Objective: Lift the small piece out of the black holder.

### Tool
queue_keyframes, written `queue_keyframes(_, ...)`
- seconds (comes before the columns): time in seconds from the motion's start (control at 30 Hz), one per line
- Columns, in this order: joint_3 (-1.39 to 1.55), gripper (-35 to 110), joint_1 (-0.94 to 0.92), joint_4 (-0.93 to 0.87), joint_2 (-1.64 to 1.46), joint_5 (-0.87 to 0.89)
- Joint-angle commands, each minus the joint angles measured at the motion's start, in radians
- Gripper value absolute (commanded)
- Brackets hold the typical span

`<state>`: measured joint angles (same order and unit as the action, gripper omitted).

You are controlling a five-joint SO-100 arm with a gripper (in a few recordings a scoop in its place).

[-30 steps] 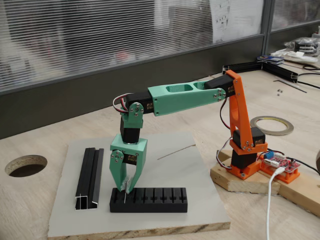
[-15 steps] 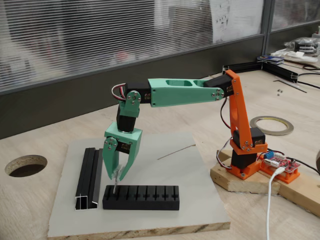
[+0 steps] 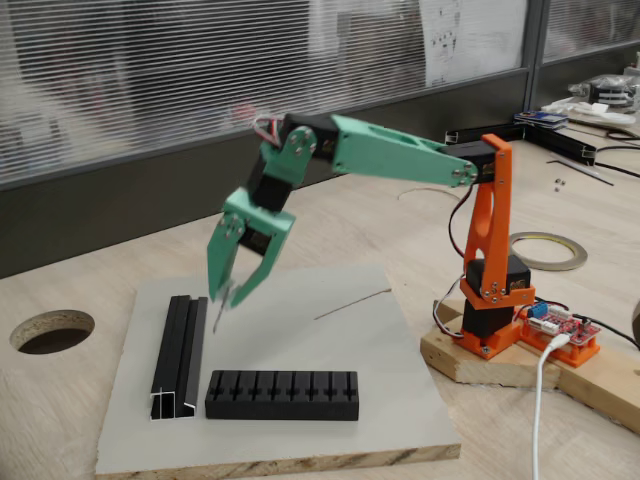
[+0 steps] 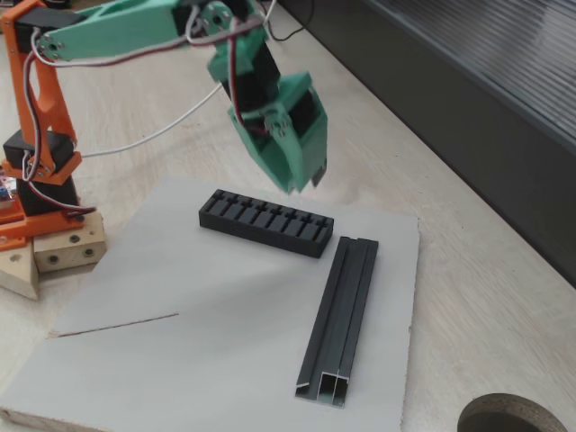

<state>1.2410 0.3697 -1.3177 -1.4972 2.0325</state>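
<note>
We see a green gripper [image 3: 227, 293] on an orange-based arm [image 3: 487, 270], a black holder [image 3: 282, 395] and black rail [image 3: 179, 356] on a grey board [image 3: 330, 350], and a pale wooden table [image 3: 60, 400].

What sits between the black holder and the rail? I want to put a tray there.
Nothing: in both fixed views a bare strip of grey board separates holder and rail.

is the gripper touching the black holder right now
Apart. In a fixed view the gripper hangs well above the holder, with bare grey board visible between them.
</note>
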Motion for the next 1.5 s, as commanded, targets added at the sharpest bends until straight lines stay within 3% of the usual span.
queue_keyframes(0.0,-0.02,9,0.012,-0.018,-0.121,0.018)
queue_keyframes(0.53,-0.021,9,0.011,-0.008,-0.39,0.015)
queue_keyframes(0.8,-0.011,9,-0.127,-0.018,-0.503,0.015)
queue_keyframes(1.47,-0.008,9,-0.132,-0.02,-0.518,0.021)
